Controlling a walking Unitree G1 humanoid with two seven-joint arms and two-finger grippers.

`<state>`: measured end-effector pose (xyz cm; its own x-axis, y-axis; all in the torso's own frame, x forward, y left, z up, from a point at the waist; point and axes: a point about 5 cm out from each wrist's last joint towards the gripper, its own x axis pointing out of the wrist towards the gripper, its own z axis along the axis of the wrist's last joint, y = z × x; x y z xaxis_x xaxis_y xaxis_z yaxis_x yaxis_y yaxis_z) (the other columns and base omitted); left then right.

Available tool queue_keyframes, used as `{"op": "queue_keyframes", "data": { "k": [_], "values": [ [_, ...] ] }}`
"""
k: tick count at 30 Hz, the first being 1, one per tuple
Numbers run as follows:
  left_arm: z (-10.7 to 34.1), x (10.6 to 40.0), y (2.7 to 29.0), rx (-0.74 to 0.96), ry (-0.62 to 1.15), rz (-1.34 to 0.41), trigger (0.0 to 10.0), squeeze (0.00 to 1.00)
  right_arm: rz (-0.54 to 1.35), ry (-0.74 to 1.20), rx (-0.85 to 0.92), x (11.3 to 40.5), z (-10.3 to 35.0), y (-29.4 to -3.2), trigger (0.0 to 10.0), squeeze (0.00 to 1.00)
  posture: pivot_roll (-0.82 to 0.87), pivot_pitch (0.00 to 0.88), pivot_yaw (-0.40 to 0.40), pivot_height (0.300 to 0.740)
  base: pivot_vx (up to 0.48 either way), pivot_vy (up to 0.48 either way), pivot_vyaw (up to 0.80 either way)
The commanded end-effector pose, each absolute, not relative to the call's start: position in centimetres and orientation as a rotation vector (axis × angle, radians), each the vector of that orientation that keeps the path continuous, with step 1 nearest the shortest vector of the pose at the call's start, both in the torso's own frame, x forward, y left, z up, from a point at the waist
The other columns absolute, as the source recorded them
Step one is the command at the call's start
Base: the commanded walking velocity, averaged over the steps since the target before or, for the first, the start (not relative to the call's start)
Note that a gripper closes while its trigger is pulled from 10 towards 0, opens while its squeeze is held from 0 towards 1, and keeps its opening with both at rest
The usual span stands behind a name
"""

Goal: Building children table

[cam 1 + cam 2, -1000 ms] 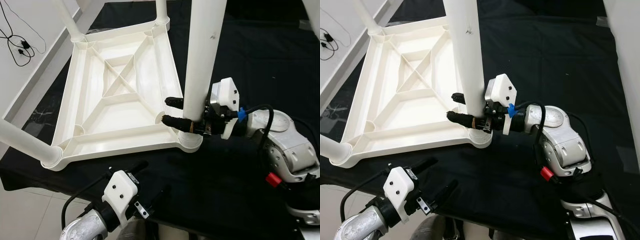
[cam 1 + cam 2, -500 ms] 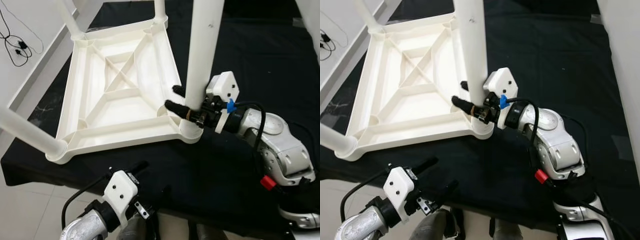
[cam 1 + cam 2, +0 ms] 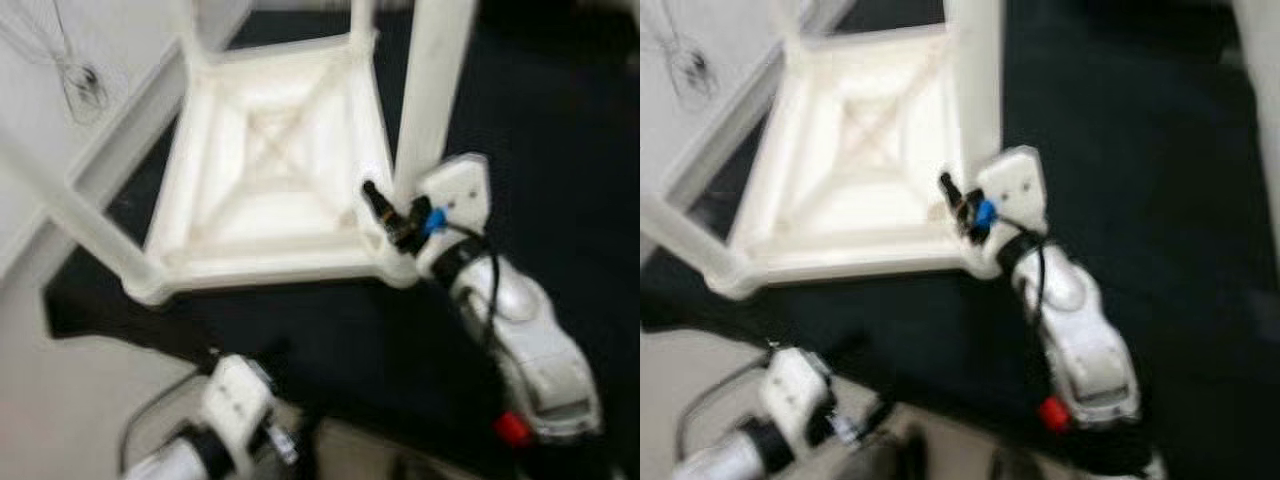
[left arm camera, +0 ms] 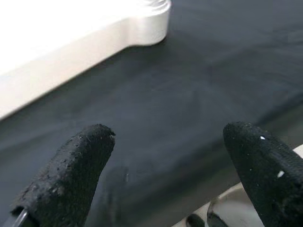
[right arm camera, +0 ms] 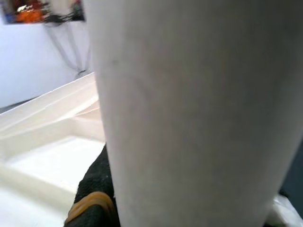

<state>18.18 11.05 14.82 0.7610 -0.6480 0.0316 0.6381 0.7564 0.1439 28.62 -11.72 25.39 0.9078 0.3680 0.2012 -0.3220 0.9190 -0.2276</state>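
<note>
Head views blurred. White children table (image 3: pixel 275 170) lies upside down on black-covered worktop (image 3: pixel 560 140), legs pointing up. Right hand (image 3: pixel 385 212) at near right corner, fingers either side of table leg (image 3: pixel 432 90) just above its socket — gripping it. Left hand (image 4: pixel 165 156) hangs low over worktop's near edge, fingers spread wide, holding nothing — table corner (image 4: pixel 154 19) beyond it.

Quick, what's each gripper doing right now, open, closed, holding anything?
Left gripper: open, holding nothing, over the black cloth.
Right gripper: shut on the white table leg.
</note>
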Motion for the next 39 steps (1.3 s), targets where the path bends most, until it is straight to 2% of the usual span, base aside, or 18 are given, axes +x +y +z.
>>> {"op": "queue_keyframes", "data": {
  "k": [1, 18, 19, 23, 24, 25, 27, 28, 29, 30, 35, 38, 39],
  "values": [
    [14.3, 18.0, 11.3, 0.122, -0.053, -0.701, 10.0, 0.0, 0.296, 0.077, -0.194, 29.3, 19.6, -11.9, 10.0, 0.0, 0.0, 0.352, 0.106, 0.74, 0.0, 0.0, 0.0],
    [14.3, 18.1, 11.1, 0.116, -0.058, -0.699, 10.0, 0.0, 0.269, -0.016, -0.147, 29.4, 21.1, -10.8, 10.0, 0.0, -0.01, 0.347, 0.101, 0.74, 0.0, 0.0, 0.0],
    [14.3, 18.1, 11.1, 0.115, -0.059, -0.698, 10.0, 0.0, 0.285, -0.047, -0.131, 29.4, 21.6, -10.7, 10.0, 1.0, -0.01, 0.345, 0.098, 0.74, 0.0, 0.0, 0.0],
    [14.3, 18.1, 11.1, 0.115, -0.061, -0.696, 10.0, 0.0, 0.327, -0.106, -0.084, 29.3, 22.5, -10.4, 10.0, 1.0, -0.01, 0.344, 0.1, 0.74, 0.0, 0.0, 0.0],
    [14.3, 18.1, 11.1, 0.116, -0.062, -0.694, 10.0, 0.0, 0.394, -0.164, -0.047, 29.2, 23.5, -10.0, 10.0, 1.0, -0.01, 0.342, 0.101, 0.74, 0.0, 0.0, 0.0],
    [14.3, 18.1, 11.1, 0.116, -0.062, -0.694, 10.0, 0.0, 0.428, -0.189, -0.038, 29.1, 23.9, -9.9, 10.0, 0.67, -0.01, 0.342, 0.101, 0.74, 0.0, 0.0, 0.0],
    [14.3, 18.1, 11.1, 0.117, -0.062, -0.693, 10.0, 0.0, 0.476, -0.21, -0.026, 29.0, 24.4, -9.8, 10.0, 0.67, -0.01, 0.341, 0.101, 0.74, 0.0, 0.0, 0.0],
    [14.3, 18.2, 11.1, 0.117, -0.062, -0.693, 10.0, 0.0, 0.523, -0.235, -0.027, 29.0, 24.9, -9.8, 10.0, 0.0, -0.01, 0.34, 0.101, 0.74, 0.0, 0.0, 0.0],
    [14.3, 18.2, 11.1, 0.117, -0.062, -0.693, 10.0, 0.0, 0.523, -0.235, -0.027, 29.0, 24.9, -9.8, 10.0, 0.0, -0.01, 0.34, 0.101, 0.74, 0.0, 0.0, 0.0],
    [14.3, 18.2, 11.0, 0.116, -0.063, -0.694, 10.0, 0.0, 0.671, -0.251, -0.031, 28.9, 25.8, -10.1, 10.0, 0.0, -0.01, 0.337, 0.099, 0.74, 0.0, 0.0, 0.0],
    [14.3, 18.3, 10.9, 0.114, -0.065, -0.695, 10.0, 0.0, 0.818, -0.272, -0.047, 28.8, 26.6, -11.1, 10.0, 0.0, -0.01, 0.333, 0.097, 0.74, 0.0, 0.0, 0.0],
    [14.3, 18.3, 10.8, 0.112, -0.068, -0.694, 10.0, 0.0, 1.027, -0.292, -0.124, 28.6, 27.5, -12.6, 10.0, 0.0, -0.01, 0.328, 0.091, 0.74, 0.0, 0.0, 0.0],
    [14.3, 18.3, 10.8, 0.112, -0.068, -0.694, 10.0, 0.0, 1.027, -0.292, -0.124, 28.6, 27.5, -12.6, 10.0, 0.0, -0.01, 0.328, 0.091, 0.74, 0.0, 0.0, 0.0]
  ]
}}
